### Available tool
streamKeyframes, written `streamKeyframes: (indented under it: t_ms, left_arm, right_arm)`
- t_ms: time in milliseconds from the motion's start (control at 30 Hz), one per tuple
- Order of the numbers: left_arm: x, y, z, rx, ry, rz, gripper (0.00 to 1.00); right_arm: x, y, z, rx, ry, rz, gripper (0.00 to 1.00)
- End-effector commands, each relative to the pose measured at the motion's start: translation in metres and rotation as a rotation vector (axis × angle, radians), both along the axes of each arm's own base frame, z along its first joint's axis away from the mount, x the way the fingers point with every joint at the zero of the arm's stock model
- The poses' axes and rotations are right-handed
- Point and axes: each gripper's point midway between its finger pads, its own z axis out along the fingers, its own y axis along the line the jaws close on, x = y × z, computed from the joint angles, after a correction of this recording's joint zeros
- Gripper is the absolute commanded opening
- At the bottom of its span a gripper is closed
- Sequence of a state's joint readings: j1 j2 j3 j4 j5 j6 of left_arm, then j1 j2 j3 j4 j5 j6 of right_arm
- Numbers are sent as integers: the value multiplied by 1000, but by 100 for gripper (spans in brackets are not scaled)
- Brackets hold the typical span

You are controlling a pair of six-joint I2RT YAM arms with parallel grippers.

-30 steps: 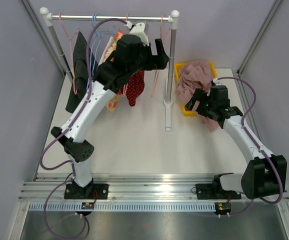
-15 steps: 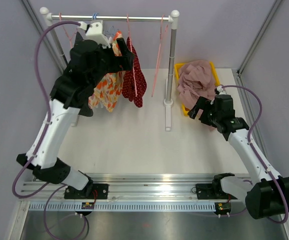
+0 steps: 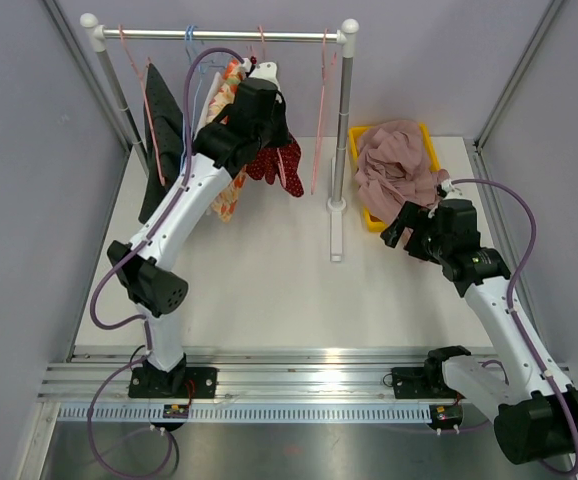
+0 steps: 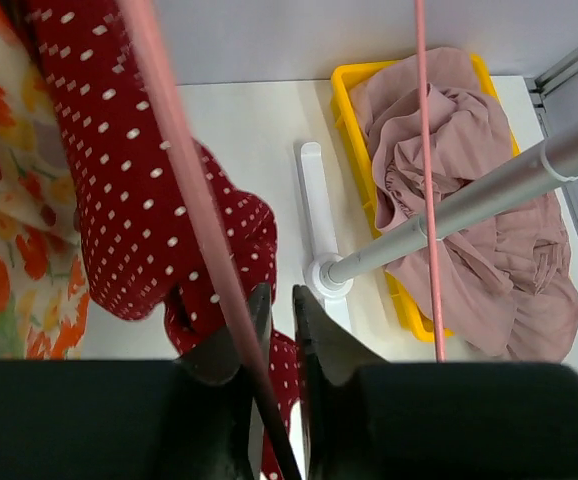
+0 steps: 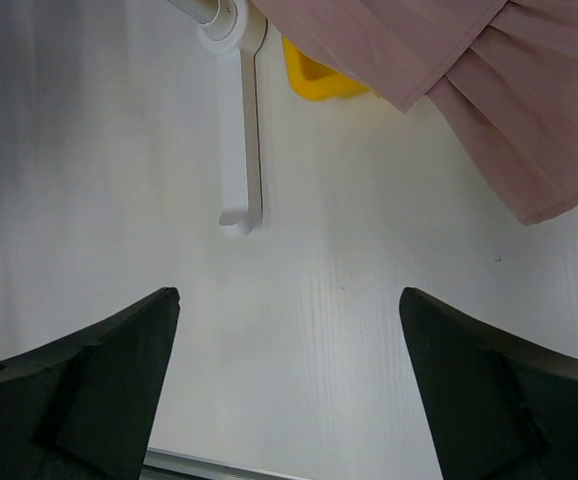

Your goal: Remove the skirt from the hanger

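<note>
The red polka-dot skirt (image 3: 279,160) (image 4: 119,190) hangs from a pink hanger (image 4: 184,200) on the rail (image 3: 219,35), its lower edge bunched and swung to the right. My left gripper (image 3: 269,125) (image 4: 277,295) reaches in at the skirt's top. Its jaws stand almost together, with the pink hanger's wire running in front of the left one. My right gripper (image 3: 406,225) (image 5: 289,295) hovers open over bare table beside the rack's foot, nothing between its fingers.
A floral garment (image 3: 227,195) and a black garment (image 3: 164,150) hang left of the skirt. An empty pink hanger (image 3: 321,100) hangs near the rack post (image 3: 344,130). A yellow bin (image 3: 424,130) holds a dusty-pink garment (image 3: 394,155) that spills over its edge.
My left arm moved down a little at the red skirt, and its jaws closed. The skirt swung right. The right arm drifted slightly.
</note>
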State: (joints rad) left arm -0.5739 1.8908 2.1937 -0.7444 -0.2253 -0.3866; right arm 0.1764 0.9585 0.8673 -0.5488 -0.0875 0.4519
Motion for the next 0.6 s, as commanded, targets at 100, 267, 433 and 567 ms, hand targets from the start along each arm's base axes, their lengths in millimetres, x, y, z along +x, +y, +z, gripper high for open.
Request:
streamKeyframes:
  t_ms: [100, 267, 433, 567]
  left_arm:
    - [-14, 24, 73, -90, -159, 67, 0]
    - [-36, 40, 112, -75, -219, 74, 0]
    - [-65, 51, 154, -89, -289, 57, 0]
    - [-92, 63, 177, -123, -323, 45, 0]
  right_arm:
    - [-3, 1, 7, -5, -18, 13, 100]
    - [7, 16, 36, 38, -89, 83, 100]
    - [13, 68, 101, 73, -245, 292, 100]
    - [11, 129, 174, 54, -394, 439, 99]
